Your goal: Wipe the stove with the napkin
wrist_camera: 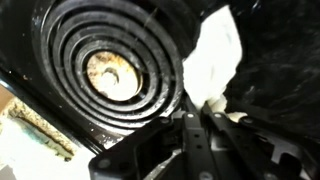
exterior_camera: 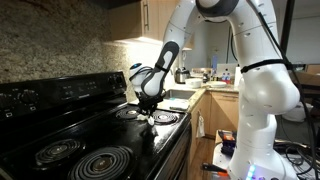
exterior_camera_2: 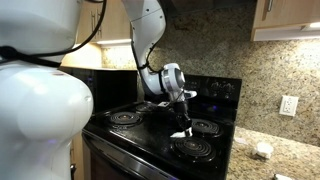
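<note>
**A:** Where is the napkin?

**B:** The white napkin (wrist_camera: 215, 52) is pinched in the gripper (wrist_camera: 205, 110). In the wrist view the fingers (wrist_camera: 190, 135) stand close together on its lower end. The rest of it spreads out, crumpled, over the black top of the stove (wrist_camera: 275, 60).

**A:** Is it touching the stove?

**B:** It looks so. In both exterior views the napkin (exterior_camera: 151, 123) (exterior_camera_2: 181, 133) sits bunched up under the gripper (exterior_camera: 149, 112) (exterior_camera_2: 183, 120). Its bottom edge meets the glossy surface of the stove (exterior_camera: 100, 135) (exterior_camera_2: 148, 135).

**A:** Which part of the top?

**B:** It is just beside a coil burner (wrist_camera: 110, 65), on the bare strip next to it and not on the coil itself. In an exterior view it comes down between two of the coil burners (exterior_camera_2: 190, 150).

**A:** And the arm?

**B:** The white arm (exterior_camera: 255, 80) bends down from above, and its wrist points at the stove top.
</note>
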Robot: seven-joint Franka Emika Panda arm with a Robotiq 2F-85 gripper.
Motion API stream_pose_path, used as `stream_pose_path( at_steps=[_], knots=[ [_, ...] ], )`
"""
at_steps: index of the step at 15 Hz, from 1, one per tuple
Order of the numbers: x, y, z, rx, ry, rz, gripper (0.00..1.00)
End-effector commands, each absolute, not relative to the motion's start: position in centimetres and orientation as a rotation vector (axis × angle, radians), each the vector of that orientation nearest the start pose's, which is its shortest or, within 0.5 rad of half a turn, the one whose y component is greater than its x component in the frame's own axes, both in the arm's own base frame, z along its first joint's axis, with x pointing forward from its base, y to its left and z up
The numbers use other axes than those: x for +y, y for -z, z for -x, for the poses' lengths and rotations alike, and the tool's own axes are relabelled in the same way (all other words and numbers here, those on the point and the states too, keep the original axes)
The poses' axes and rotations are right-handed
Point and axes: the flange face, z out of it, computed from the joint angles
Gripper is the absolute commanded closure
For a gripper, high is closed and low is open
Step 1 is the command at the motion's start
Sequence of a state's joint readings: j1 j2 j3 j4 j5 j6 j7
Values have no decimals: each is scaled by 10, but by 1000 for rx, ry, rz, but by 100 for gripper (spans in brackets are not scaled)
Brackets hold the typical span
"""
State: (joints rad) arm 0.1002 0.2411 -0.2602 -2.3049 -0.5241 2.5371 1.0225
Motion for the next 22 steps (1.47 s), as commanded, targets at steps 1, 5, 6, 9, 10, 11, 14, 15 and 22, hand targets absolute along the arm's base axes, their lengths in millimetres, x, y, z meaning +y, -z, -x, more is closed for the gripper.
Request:
stream_pose_path(
  at_steps=[1,5,6,9,10,11,14,15,22],
  knots=[
    [-138,-230,-522,1169,291,3252,92],
    [-188,-221,-532,1095,282,3224,93],
    [-199,-216,-534,1076,258,3223,93],
    [-230,-217,-543,1065,208,3217,93],
    [-239,-218,-548,1074,204,3208,93],
    [-246,-220,-554,1089,214,3199,93],
    [-257,-232,-588,1166,321,3147,92],
    [-255,-235,-599,1185,349,3126,92],
    [-223,-256,-678,1149,608,3085,92]
  ],
)
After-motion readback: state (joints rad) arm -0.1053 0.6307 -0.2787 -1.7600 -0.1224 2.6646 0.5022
